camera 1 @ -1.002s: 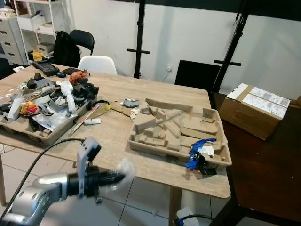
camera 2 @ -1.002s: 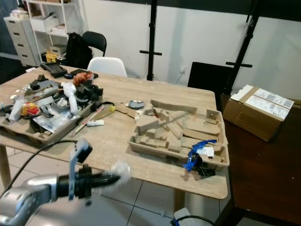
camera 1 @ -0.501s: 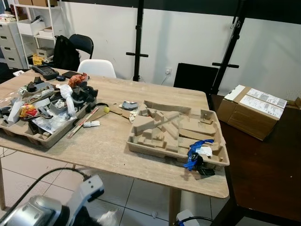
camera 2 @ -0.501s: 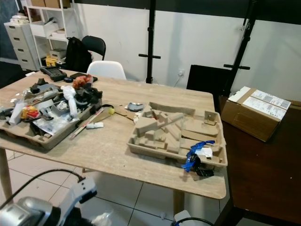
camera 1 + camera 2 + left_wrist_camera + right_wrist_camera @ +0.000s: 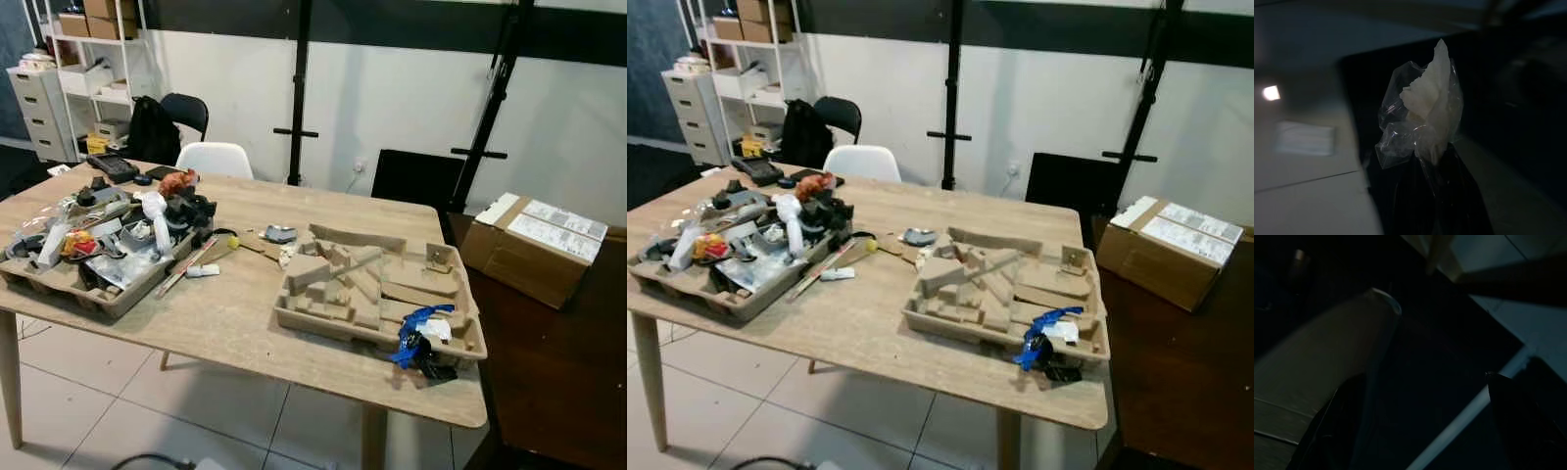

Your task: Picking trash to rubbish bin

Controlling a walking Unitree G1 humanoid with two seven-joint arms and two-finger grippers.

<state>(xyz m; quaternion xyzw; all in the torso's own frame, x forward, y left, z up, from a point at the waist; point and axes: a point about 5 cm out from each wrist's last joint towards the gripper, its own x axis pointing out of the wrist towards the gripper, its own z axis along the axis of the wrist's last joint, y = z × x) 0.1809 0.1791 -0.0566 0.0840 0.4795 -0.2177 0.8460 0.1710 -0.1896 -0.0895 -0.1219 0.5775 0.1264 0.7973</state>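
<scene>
A crumpled clear plastic wrapper with a white scrap inside is being pinched at the tips of the left gripper, whose black fingers are closed on its lower end; the wrapper is sticking up past the fingertips over a dim floor. The right gripper is hanging in the dark with its fingers spread apart. Pale floor tiles are lying open before the wooden table, whose near edge is running across the head views. On it, a cluttered pulp tray is sitting at the left and a moulded pulp tray at the right corner. Beyond, a cardboard box, a white chair and a black chair are standing.
</scene>
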